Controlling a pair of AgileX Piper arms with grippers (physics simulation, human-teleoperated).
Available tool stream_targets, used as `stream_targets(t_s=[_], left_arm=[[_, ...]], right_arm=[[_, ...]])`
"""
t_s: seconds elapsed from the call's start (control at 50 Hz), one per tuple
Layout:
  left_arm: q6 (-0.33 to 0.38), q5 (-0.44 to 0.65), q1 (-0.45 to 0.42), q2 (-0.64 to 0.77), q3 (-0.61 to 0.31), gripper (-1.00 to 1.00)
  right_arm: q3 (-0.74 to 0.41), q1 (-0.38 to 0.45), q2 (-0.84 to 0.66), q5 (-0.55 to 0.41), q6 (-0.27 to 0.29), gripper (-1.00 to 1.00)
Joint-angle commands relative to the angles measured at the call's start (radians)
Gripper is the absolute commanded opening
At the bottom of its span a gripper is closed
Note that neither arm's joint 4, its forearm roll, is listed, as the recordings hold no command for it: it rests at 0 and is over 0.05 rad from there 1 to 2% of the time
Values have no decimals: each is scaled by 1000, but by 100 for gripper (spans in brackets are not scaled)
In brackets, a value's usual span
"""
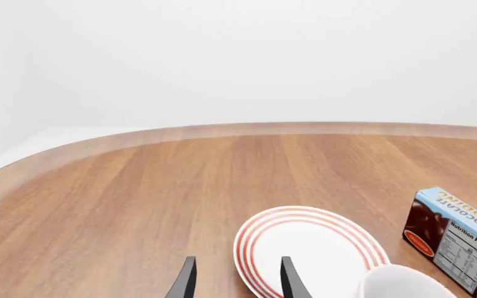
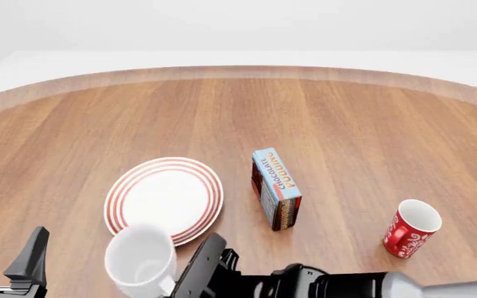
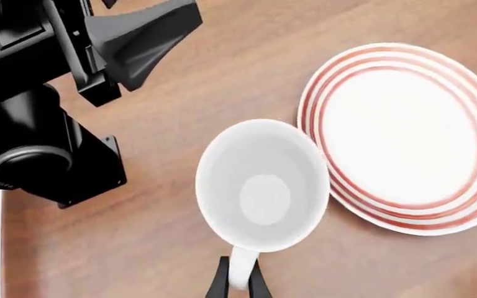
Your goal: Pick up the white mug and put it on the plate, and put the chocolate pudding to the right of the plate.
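Note:
The white mug (image 2: 141, 259) stands upright at the near rim of the red-ringed plate (image 2: 164, 197), its mouth overlapping that rim in the right wrist view. My right gripper (image 3: 236, 284) is shut on the mug's loop handle (image 3: 240, 267); it reaches in from the right (image 2: 187, 278). The chocolate pudding (image 2: 276, 188) rests on its side right of the plate. My left gripper (image 2: 7, 249) hovers open and empty, left of the mug. In the left wrist view the left gripper (image 1: 238, 282) faces the plate (image 1: 309, 248), the mug (image 1: 404, 282) and the pudding (image 1: 458, 239).
A red mug (image 2: 411, 228) with a white pattern stands at the near right. The wooden table (image 2: 346, 124) curves to a rounded far edge. The black left arm (image 3: 48, 93) sits close beside the mug in the right wrist view.

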State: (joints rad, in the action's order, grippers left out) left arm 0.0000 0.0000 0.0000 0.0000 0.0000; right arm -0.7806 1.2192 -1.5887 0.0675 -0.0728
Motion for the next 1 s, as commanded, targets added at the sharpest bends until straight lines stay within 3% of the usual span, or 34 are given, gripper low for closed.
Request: stream_targets(t_s=[0.02,1.0], left_arm=[[0,0,0,0,0,100],[0,0,0,0,0,100]], right_arm=[[-12,-27,34,-10,12,-100],[-113,-144,60,-41,25,-100]])
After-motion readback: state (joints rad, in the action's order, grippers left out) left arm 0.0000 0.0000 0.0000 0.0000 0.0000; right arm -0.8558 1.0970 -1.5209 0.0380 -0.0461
